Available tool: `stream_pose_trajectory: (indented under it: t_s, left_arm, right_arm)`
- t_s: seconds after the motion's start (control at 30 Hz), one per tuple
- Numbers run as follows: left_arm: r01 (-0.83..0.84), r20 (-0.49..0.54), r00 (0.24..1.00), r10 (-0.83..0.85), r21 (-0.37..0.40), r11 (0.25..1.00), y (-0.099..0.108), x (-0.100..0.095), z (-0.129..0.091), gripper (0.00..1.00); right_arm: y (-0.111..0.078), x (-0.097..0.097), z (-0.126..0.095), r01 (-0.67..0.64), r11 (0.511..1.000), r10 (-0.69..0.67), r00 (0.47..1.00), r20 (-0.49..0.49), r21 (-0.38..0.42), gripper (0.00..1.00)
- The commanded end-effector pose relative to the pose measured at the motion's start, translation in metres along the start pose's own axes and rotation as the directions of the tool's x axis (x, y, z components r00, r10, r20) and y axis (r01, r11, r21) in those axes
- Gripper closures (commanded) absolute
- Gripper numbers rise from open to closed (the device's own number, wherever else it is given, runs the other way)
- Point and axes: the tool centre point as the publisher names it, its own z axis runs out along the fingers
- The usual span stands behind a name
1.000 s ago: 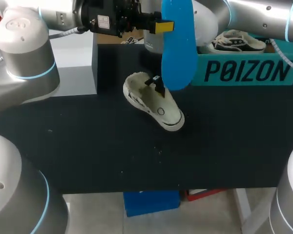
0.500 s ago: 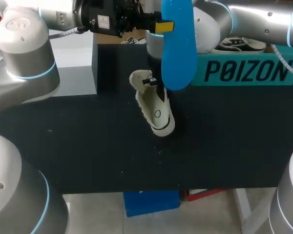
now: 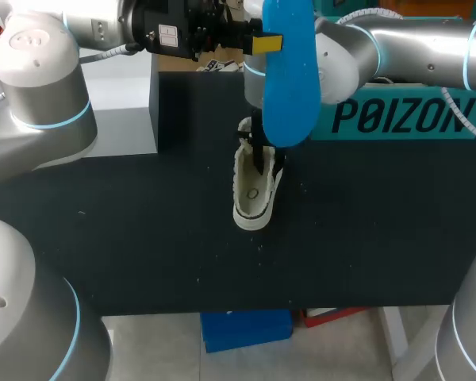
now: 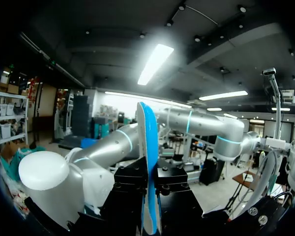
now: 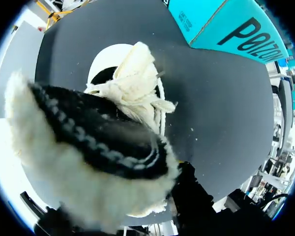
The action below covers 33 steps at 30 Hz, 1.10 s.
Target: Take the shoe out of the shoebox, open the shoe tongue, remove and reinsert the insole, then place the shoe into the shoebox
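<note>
So the left gripper (image 3: 263, 44) is clamped on the blue insole (image 3: 289, 87), holding it upright high above the black table (image 3: 143, 230). The right gripper (image 3: 258, 151) is opening at the white shoe's tongue. The shoe's heel points toward the table's near edge, and it's outside the teal shoebox (image 3: 404, 117), near its corner.

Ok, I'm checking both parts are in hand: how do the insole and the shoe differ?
The insole is blue, flat and thin; the shoe is off-white and bulky. The insole is held above the table in the left gripper; the shoe is down on it, the right gripper at its tongue. Both are out of the shoebox.
</note>
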Motion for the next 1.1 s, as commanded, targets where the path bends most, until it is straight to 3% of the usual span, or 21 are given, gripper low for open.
stream_pose_trajectory:
  t_s: [0.03, 0.17, 0.37, 0.63, 0.77, 0.97, 1.1]
  left_arm:
    - [-0.001, 0.002, 1.0, 0.001, -0.001, 1.0, 0.0, 0.0, 0.001, 1.0]
    - [-0.001, 0.002, 1.0, 0.001, -0.001, 1.0, 0.0, 0.0, 0.001, 1.0]
    - [-0.001, 0.002, 1.0, 0.001, -0.001, 1.0, 0.0, 0.0, 0.001, 1.0]
    - [-0.001, 0.002, 1.0, 0.001, -0.001, 1.0, 0.0, 0.0, 0.001, 1.0]
    - [-0.001, 0.002, 1.0, 0.001, -0.001, 1.0, 0.0, 0.0, 0.001, 1.0]
    - [-0.001, 0.002, 1.0, 0.001, -0.001, 1.0, 0.0, 0.0, 0.001, 1.0]
    - [-0.001, 0.002, 1.0, 0.001, -0.001, 1.0, 0.0, 0.0, 0.001, 1.0]
  right_arm:
    - [-0.009, -0.014, -0.001, -0.04, 0.999, 0.039, 0.999, -0.031, -0.024, 0.0]
    - [-0.011, -0.023, -0.009, -0.072, 0.997, 0.069, 0.993, -0.099, -0.027, 0.0]
    - [-0.014, -0.032, -0.023, -0.105, 0.994, 0.098, 0.957, -0.273, -0.011, 0.0]
    - [-0.016, -0.03, -0.047, -0.081, 0.991, 0.009, 0.838, -0.545, -0.108, 0.0]
    - [-0.016, -0.028, -0.062, -0.046, 0.991, -0.048, 0.743, -0.668, -0.123, 0.0]
    - [-0.015, -0.024, -0.077, 0.055, 0.995, -0.1, 0.634, -0.767, -0.085, 0.0]
    - [-0.015, -0.025, -0.079, 0.075, 0.994, -0.106, 0.654, -0.749, -0.075, 0.0]
